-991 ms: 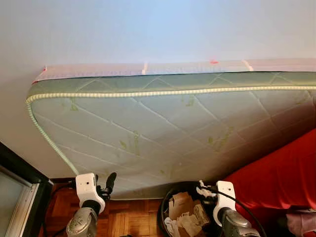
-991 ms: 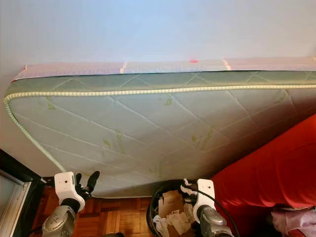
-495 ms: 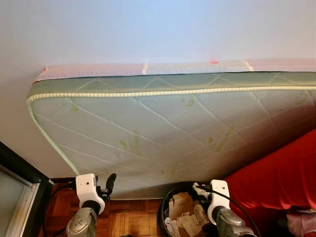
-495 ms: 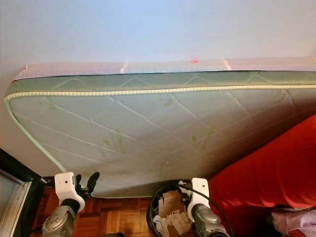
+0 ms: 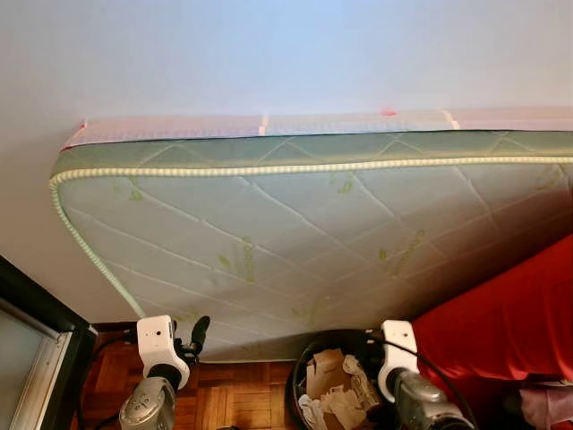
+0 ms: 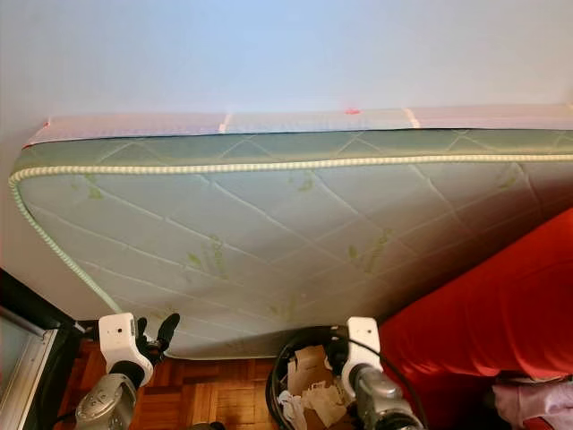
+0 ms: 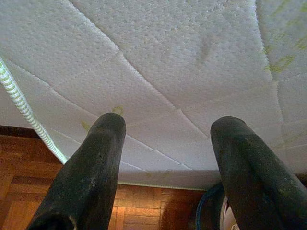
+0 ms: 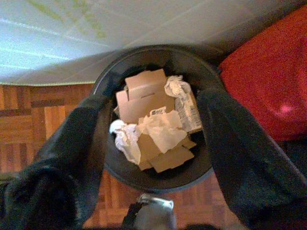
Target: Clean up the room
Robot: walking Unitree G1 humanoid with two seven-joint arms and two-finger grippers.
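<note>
A black round bin (image 8: 144,52) stands on the parquet floor at the foot of a mattress, with brown cardboard (image 8: 144,93) and crumpled white paper (image 8: 160,129) inside. My right gripper (image 8: 156,100) hangs open just above the bin (image 5: 300,376), its fingers spread over the rubbish with nothing between them. My left gripper (image 5: 192,333) is raised to the left of the bin, open and empty, pointing at the mattress face (image 7: 158,57).
A pale green quilted mattress (image 5: 313,233) leans against the white wall. A red cover (image 5: 510,313) lies to the right of the bin, with a pink item (image 5: 546,403) below it. A dark frame (image 5: 36,358) stands at the far left. Parquet floor (image 5: 228,394) lies between.
My right gripper has shifted a little left over the bin. A white scrap that showed at its fingertips is gone from there. The left arm has not moved.
</note>
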